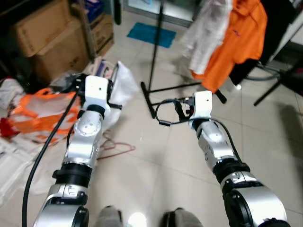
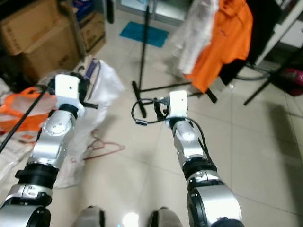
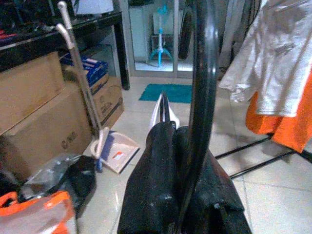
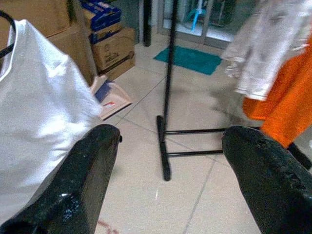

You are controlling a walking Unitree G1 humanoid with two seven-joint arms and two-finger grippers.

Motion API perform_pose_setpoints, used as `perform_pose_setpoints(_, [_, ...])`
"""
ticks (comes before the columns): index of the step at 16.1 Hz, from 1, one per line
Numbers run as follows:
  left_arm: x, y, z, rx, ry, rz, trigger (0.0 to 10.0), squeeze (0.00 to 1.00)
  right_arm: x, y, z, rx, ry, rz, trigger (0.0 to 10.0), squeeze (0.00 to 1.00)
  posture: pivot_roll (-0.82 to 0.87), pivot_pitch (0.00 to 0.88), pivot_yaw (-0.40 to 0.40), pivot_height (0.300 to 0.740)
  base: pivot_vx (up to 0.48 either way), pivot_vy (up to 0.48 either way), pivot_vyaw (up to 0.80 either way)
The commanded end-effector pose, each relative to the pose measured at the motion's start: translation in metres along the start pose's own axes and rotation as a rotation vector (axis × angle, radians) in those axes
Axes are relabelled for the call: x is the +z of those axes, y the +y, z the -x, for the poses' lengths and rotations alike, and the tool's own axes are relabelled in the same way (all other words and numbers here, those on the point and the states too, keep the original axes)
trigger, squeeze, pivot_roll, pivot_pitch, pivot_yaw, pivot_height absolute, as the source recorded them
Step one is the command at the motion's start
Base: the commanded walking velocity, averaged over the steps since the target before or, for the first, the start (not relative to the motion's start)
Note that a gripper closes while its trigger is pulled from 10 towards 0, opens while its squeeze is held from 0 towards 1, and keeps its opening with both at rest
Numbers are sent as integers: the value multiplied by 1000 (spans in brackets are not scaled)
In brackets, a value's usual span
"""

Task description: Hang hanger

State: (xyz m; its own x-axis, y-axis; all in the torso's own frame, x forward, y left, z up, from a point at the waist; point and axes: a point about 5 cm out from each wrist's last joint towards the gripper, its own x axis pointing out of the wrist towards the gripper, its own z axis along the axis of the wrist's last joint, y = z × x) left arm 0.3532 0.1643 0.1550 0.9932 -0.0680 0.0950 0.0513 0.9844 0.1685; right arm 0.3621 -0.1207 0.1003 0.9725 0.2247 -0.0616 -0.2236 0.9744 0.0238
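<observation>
Hanger point(image 3: 202, 97) is held clamped in the left gripper point(image 3: 178, 141): in the left wrist view its black hook rises as a thick dark curve between the closed fingers point(image 3: 156, 165), up through centre frame. A white garment point(image 4: 39, 112) is seen on it, at the left of the right wrist view and at centre-left of the left eye view point(image 1: 120, 87), just right of the left gripper point(image 1: 97, 87). Right gripper point(image 4: 168, 180) is held with fingers point(image 4: 85, 180) spread wide apart, nothing between them; tiled floor point(image 4: 195, 126) is seen through the gap. In the left eye view the right gripper point(image 1: 182, 109) sits mid-frame. Garment rack point(image 1: 154, 56) stands in the upper centre, its black pole and floor feet visible, with an orange garment point(image 1: 236, 38) and a pale shirt point(image 1: 208, 28) hung at upper right. Cardboard boxes point(image 1: 47, 38) are stacked at upper left. An orange bag point(image 1: 38, 113) lies at the left edge.
</observation>
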Motion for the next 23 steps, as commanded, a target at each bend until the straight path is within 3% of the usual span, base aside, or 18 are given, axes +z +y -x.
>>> perform_pose_setpoints(1, [6, -10, -3, -29, -19, 13, 10000, 0, -3, -11, 4, -25, 6, 4, 10000, 0, 17, 165, -93, 740, 277, -390, 0])
perform_pose_setpoints(7, [8, -5, -5, 0, -30, 10, 10000, 0, -2, -7, 2, 2, 14, 12, 10000, 0, 23, 163, -95, 740, 286, -382, 0])
perform_pose_setpoints(12, [10, -2, -5, 19, -40, -9, 10000, 0, -2, -3, 0, 28, 24, 17, 10000, 0, 28, 166, -97, 740, 0, 0, 406])
perform_pose_setpoints(18, [12, -3, -3, -8, -57, 30, 10000, 0, -4, 2, 1, 42, 24, 1, 10000, 0, 35, 160, -93, 740, 427, 0, 0])
perform_pose_setpoints(23, [12, -7, -5, -39, -50, 14, 10000, 0, -5, 2, 1, 45, 23, 8, 10000, 0, 28, 152, -96, 740, 480, 0, 0])
